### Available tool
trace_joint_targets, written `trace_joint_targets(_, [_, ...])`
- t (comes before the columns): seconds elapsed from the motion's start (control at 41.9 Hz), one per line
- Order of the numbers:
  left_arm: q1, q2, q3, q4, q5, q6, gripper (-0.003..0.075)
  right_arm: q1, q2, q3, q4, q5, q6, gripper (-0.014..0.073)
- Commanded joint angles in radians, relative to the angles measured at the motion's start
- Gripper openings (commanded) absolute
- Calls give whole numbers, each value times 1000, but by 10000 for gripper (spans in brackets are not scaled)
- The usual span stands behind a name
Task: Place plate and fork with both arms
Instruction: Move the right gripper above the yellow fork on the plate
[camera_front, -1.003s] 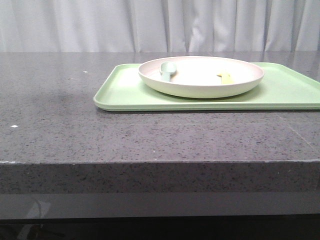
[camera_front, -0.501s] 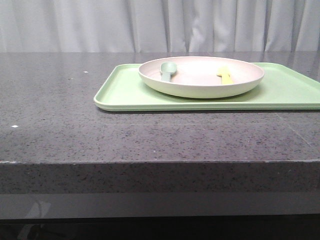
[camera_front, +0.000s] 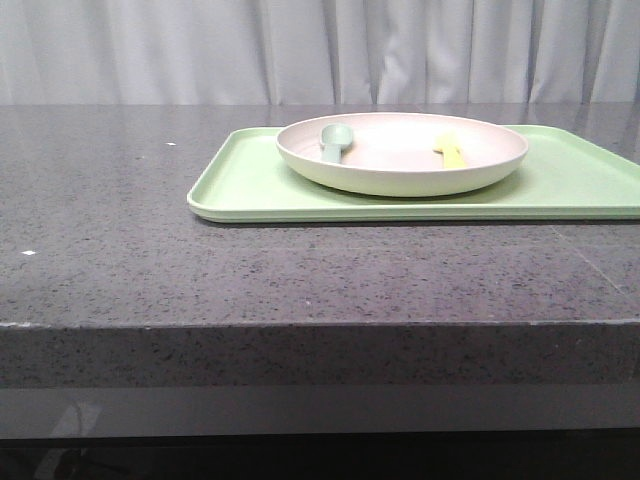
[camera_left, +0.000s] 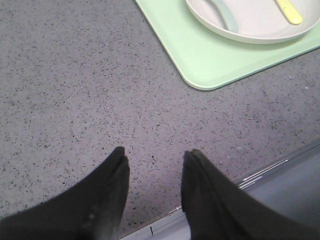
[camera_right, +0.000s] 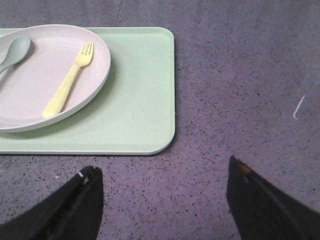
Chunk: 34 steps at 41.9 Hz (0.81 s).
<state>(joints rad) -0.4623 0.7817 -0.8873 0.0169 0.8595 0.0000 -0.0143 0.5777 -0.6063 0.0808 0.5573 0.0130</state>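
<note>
Fork (camera_right: 68, 85) lies in plate (camera_right: 35, 107) beside spoon (camera_right: 14, 52); I see both grippers (camera_left: 152, 172) (camera_right: 162, 192) spread, empty — lifting plate could tip fork out.

We are seeing a pale pinkish-cream plate (camera_front: 402, 178), a yellow fork (camera_right: 68, 86), a grey-green spoon (camera_front: 334, 141), a light-green tray (camera_front: 250, 185), a speckled dark-grey stone countertop (camera_front: 120, 260), black gripper fingers (camera_left: 107, 187), white curtains (camera_front: 200, 50).

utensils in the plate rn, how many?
2. A grey-green spoon lies on the plate's left side and a yellow fork on its right side, tines pointing away from the robot. Nothing seems hidden; the wrist views show the plate's inside.
</note>
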Motion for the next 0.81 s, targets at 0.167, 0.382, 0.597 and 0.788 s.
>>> trace_joint_targets(0.167, [3,-6,-25,-10,-64,-7,258,-3,9,-37,0,-68,-1,541])
trace_joint_targets(0.382, [3,-6,-25,-10,-64,-7,258,15,24,-68,31,-48,-13,541])
trace_joint_targets(0.597, [3,-6,-25,-10,-64,-7,258,120,115,-208,74,116,-151,541])
trace_joint_targets(0.788, [3,-6,-25,-10,-64,-7,258,254,207,-301,74,232,-216,541])
